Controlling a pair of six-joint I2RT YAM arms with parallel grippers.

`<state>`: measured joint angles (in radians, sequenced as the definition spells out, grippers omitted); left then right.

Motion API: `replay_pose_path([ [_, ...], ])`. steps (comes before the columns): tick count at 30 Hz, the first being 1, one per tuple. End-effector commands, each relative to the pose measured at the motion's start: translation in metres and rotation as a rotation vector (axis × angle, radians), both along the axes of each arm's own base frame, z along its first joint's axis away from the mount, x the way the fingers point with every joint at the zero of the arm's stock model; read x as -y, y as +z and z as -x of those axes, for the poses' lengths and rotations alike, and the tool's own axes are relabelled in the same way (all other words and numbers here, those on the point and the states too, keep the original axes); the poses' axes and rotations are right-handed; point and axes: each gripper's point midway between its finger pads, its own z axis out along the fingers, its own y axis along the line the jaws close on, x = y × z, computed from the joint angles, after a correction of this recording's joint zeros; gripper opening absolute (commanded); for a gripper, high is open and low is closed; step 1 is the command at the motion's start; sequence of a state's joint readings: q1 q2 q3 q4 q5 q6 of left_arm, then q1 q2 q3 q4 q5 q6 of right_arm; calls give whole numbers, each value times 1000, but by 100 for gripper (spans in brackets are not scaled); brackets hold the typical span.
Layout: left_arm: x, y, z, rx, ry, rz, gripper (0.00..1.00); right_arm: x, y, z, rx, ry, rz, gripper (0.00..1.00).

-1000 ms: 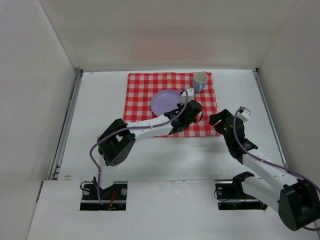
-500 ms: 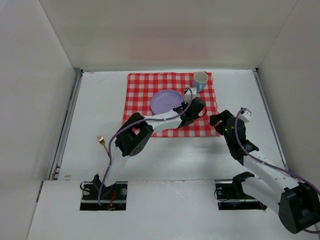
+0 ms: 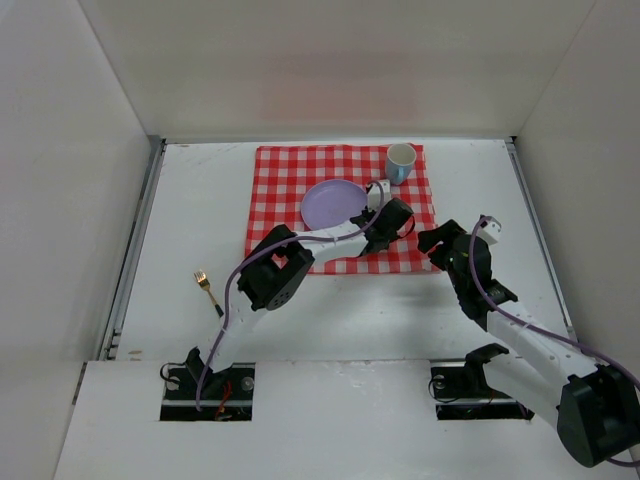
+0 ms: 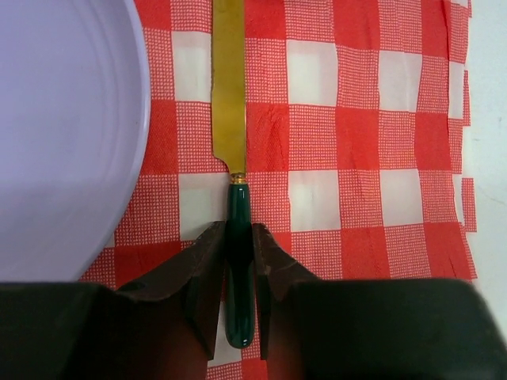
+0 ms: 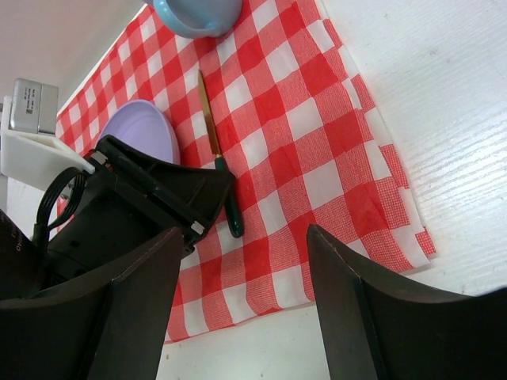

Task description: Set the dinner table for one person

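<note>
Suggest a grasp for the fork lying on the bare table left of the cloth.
Probably the dark handle of the fork, mid-length, from straight above, closing across its narrow width: it lies flat on the dinner table, so no side gives room underneath.

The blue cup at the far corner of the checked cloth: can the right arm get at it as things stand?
Probably not yet. The right claw is open and empty, but the left claw, at the knife, lies between it and the cup.
</note>
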<state>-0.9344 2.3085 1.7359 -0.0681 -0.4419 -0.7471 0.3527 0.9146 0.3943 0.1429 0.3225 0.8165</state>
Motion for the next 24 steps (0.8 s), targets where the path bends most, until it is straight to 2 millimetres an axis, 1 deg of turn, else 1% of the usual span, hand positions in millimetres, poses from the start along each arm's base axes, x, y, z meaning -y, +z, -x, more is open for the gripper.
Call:
replay_pose_path([
  [1, 4, 26, -7, 29, 39, 54, 21, 0, 14, -5, 50, -6, -26, 70],
  [3, 6, 33, -4, 39, 32, 63, 27, 0, 14, -5, 52, -7, -24, 70],
  [5, 7, 49, -1, 57, 21, 81, 31, 0, 15, -5, 53, -9, -26, 70],
  [7, 10, 75, 2, 94, 4, 121, 34, 0, 16, -5, 57, -10, -27, 70],
  [9, 9, 107, 8, 140, -19, 157, 36, 2, 15, -5, 57, -18, -26, 70],
  [10, 6, 120, 10, 159, -23, 169, 36, 3, 16, -5, 61, -22, -24, 70],
  [11, 1, 136, 14, 182, -28, 188, 36, 3, 16, -5, 61, -23, -23, 70],
  [13, -15, 158, 21, 214, -25, 216, 36, 2, 16, -6, 62, -24, -19, 70],
  [14, -29, 166, 26, 228, -20, 220, 35, 1, 15, -6, 59, -22, -18, 69],
  [15, -47, 171, 31, 238, -8, 215, 35, 0, 14, -6, 59, -16, -20, 68],
  [16, -63, 172, 35, 243, 3, 206, 34, -1, 15, -6, 60, -13, -20, 64],
  [17, -84, 170, 42, 246, 19, 191, 33, -3, 16, -5, 62, -4, -18, 58],
  [18, -109, 164, 49, 240, 39, 167, 30, -5, 16, -5, 64, 4, -16, 51],
  [19, -128, 158, 55, 233, 55, 148, 26, -7, 17, -5, 67, 10, -14, 42],
  [20, -155, 150, 64, 223, 84, 128, 22, -9, 18, -6, 68, 15, -12, 36],
  [22, -217, 125, 85, 178, 174, 59, 17, -16, 18, -5, 66, 41, -11, 31],
  [23, -240, 115, 93, 154, 221, 35, 17, -20, 19, -5, 67, 55, -8, 30],
  [24, -271, 103, 106, 119, 284, 2, 17, -23, 19, -5, 70, 62, 0, 31],
])
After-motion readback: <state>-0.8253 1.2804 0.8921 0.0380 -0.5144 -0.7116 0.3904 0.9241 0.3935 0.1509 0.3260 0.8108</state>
